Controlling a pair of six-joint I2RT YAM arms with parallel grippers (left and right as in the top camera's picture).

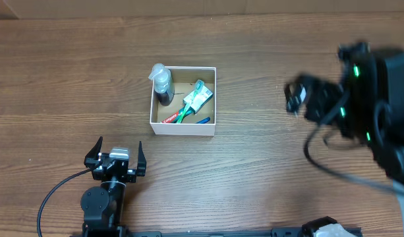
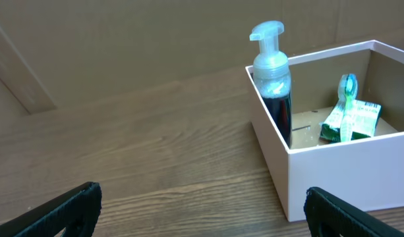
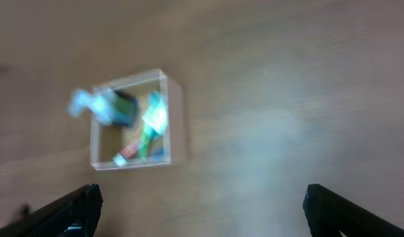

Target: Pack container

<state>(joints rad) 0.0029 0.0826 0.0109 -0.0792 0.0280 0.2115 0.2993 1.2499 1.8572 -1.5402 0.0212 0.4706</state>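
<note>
Right gripper, high above the table at the right, jaws spread and empty, hangs well apart from the container. Left gripper, also spread and empty, sits nearer. The container lies ahead and slightly right of it, holding a pump bottle, green-and-white packet and red tube.

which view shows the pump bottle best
The left wrist view: the pump bottle stands sharp and side-on in the box corner. Overhead shows it small from above; the right wrist view shows a blur.

Wood table — pump bottle upright, green-white pkt lying nr red toothpaste tube.
</note>
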